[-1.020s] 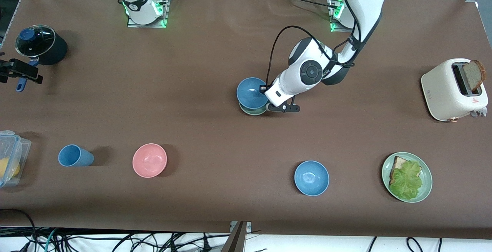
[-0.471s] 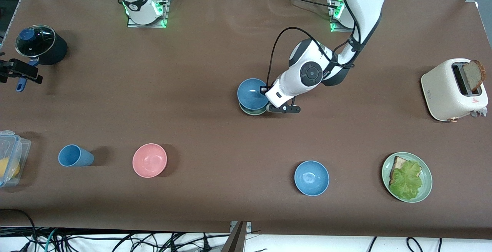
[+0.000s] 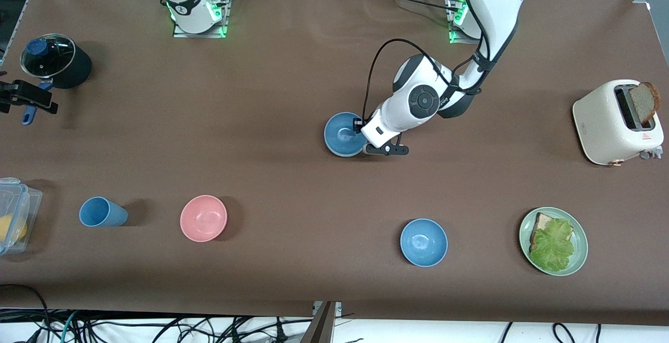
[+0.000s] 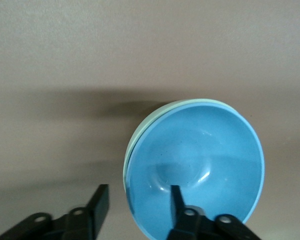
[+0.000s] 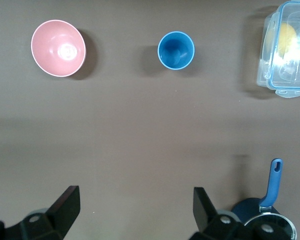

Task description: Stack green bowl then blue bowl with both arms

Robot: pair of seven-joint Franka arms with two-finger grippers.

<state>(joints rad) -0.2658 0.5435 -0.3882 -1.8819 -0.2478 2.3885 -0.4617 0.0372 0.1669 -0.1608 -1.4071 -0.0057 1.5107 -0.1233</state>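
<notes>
And there it goes: the left gripper (image 4: pixel 137 212) has let go, its fingers now spread with one inside the blue bowl (image 3: pixel 344 134) and one outside the rim, gripping nothing. A second ago that bowl sat higher, with the green bowl (image 4: pixel 140 137) peeking out below it in the front view; now it has dropped in and, from the front, covers the green one completely (only the left wrist view shows a pale green rim edging out beneath). We read that as the stack made, mid-table. The right gripper (image 5: pixel 135 207) hangs wide open and empty near the pot (image 3: pixel 55 60), its arm waiting. We'd call the task nearly done, pending a clean retreat by the left arm.
</notes>
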